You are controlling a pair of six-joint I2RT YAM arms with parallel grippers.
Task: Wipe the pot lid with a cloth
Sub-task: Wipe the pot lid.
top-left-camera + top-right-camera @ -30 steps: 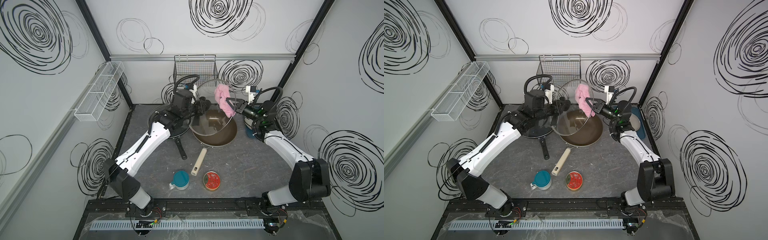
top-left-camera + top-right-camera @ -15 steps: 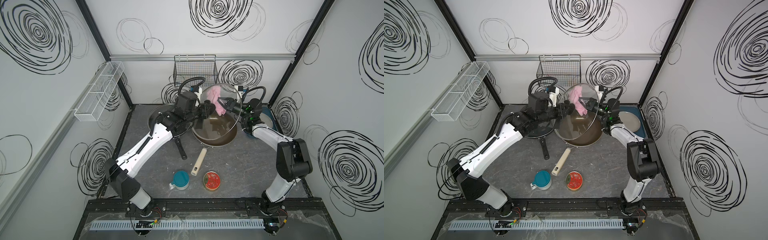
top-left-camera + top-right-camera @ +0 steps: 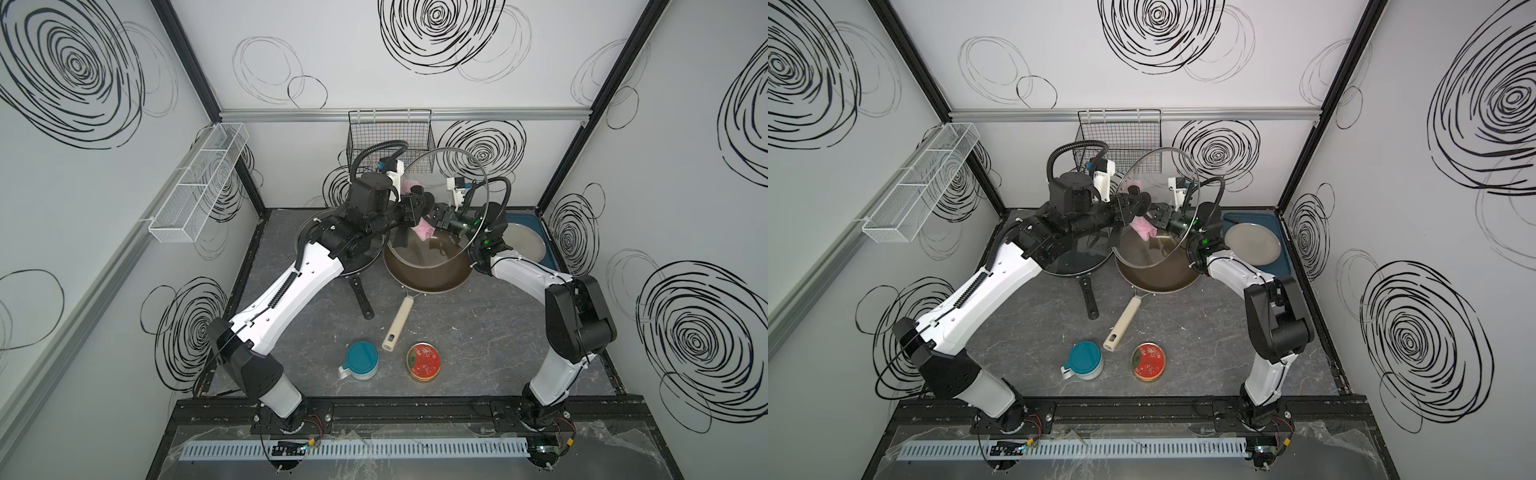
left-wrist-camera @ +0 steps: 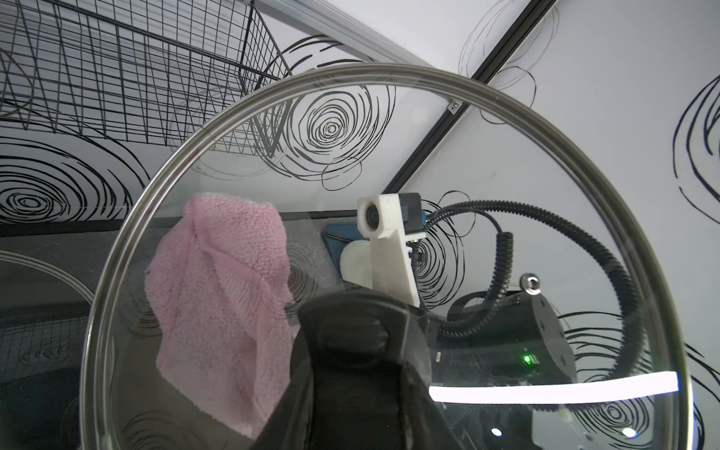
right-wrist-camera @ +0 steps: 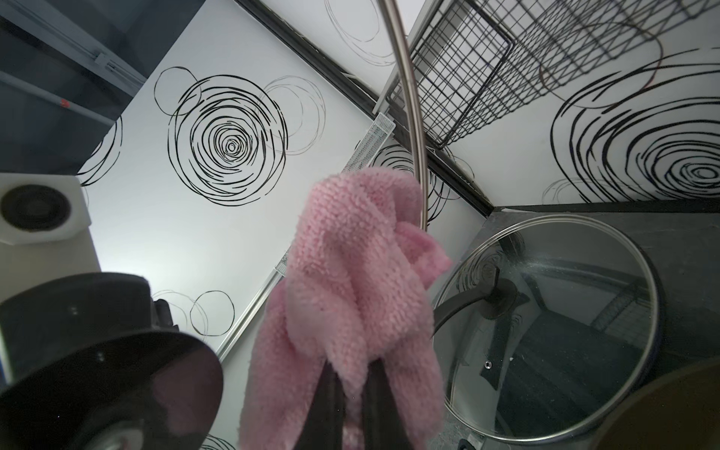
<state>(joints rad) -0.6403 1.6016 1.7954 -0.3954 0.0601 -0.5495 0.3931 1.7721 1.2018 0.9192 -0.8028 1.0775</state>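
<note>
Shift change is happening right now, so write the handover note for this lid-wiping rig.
Left gripper: shut on the knob of the glass pot lid, which it holds tilted in the air over the brown frying pan.
Right gripper: shut on the pink terry cloth, which appears pressed against the lid's underside, beside the knob.
Done: lid lifted, cloth brought to the glass.
Left: wipe across the glass. How much is already wiped cannot be told. After that, probably set lid and cloth down.
</note>
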